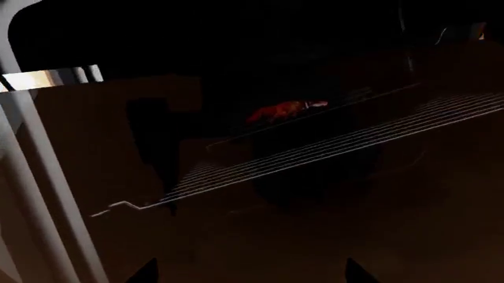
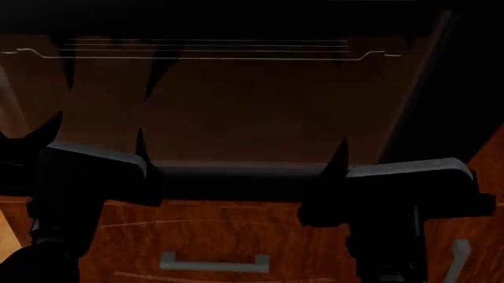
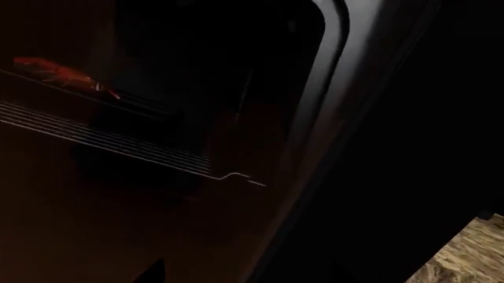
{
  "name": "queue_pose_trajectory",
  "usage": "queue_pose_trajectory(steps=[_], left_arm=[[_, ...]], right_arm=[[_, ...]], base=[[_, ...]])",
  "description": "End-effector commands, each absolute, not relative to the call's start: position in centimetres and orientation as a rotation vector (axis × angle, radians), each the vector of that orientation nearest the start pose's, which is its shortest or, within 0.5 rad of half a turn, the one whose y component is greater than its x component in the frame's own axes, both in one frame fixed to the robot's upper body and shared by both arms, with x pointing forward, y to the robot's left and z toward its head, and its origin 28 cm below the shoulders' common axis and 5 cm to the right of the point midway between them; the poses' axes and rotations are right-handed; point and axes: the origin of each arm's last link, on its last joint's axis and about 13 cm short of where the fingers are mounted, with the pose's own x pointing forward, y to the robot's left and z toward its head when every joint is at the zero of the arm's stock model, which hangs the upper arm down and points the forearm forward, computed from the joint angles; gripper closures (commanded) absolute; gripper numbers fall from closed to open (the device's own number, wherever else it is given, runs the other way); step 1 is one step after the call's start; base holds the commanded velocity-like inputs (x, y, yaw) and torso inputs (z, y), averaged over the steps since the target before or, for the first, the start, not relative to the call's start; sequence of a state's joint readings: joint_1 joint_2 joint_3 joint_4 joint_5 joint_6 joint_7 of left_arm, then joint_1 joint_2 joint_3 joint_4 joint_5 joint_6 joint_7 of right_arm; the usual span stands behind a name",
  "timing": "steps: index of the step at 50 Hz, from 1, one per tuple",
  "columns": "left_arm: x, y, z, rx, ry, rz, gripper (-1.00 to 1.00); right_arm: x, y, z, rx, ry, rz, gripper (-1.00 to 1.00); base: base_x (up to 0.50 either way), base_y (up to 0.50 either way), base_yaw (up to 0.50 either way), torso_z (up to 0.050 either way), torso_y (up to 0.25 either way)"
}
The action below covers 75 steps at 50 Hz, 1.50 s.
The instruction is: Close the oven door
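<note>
The oven door (image 2: pixel 236 112) fills the head view as a wide glass pane in a thick black frame, its front edge (image 2: pixel 236 180) nearest me. Both grippers sit at that front edge with fingertips pointing up over the pane. My left gripper (image 2: pixel 96 134) is open, its two dark fingertips (image 1: pixel 146 272) set wide apart against the glass. Only one fingertip (image 3: pixel 153 272) of my right gripper (image 2: pixel 402 165) shows, far off centre; the other is lost against the dark frame. Neither gripper holds anything. I cannot tell whether the fingers touch the door.
Through the glass I see a wire oven rack (image 1: pixel 331 147) and a red food item (image 1: pixel 284 110) behind it. Below the door are a reddish wooden drawer with a grey bar handle (image 2: pixel 214 263) and a second handle (image 2: pixel 458 253). A patch of floor (image 3: pixel 464 259) shows.
</note>
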<state>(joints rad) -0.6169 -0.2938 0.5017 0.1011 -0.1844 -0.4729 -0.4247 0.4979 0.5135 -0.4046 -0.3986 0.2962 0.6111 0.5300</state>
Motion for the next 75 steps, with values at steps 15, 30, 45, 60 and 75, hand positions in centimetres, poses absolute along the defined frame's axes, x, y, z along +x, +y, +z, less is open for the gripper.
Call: queue_pose_trajectory(steps=[15, 30, 45, 60, 75], left_arm=[[35.4, 16.9, 16.5, 0.307, -0.171, 0.037, -1.00], [37.5, 16.2, 19.2, 0.346, -0.208, 0.056, -1.00], [41.0, 15.4, 20.8, 0.328, -0.171, 0.091, -1.00], [43.0, 15.1, 21.4, 0.285, -0.037, 0.094, -1.00], [43.1, 14.9, 22.7, 0.262, -0.029, 0.099, -1.00]], right_arm=[[32.4, -14.5, 17.6, -0.450, -0.139, -0.187, -1.00], [36.0, -16.1, 20.7, -0.494, -0.139, -0.248, -1.00], [39.3, -17.4, 22.4, -0.552, -0.140, -0.254, -1.00], [42.9, -18.3, 23.0, -0.465, -0.079, -0.326, -1.00], [43.2, -18.4, 23.8, -0.476, -0.067, -0.333, -1.00]], base=[[0.00, 0.00, 0.00, 0.000, 0.000], [0.00, 0.00, 0.00, 0.000, 0.000], [0.00, 0.00, 0.00, 0.000, 0.000], [0.01, 0.00, 0.00, 0.000, 0.000], [0.11, -0.01, 0.00, 0.006, 0.000]])
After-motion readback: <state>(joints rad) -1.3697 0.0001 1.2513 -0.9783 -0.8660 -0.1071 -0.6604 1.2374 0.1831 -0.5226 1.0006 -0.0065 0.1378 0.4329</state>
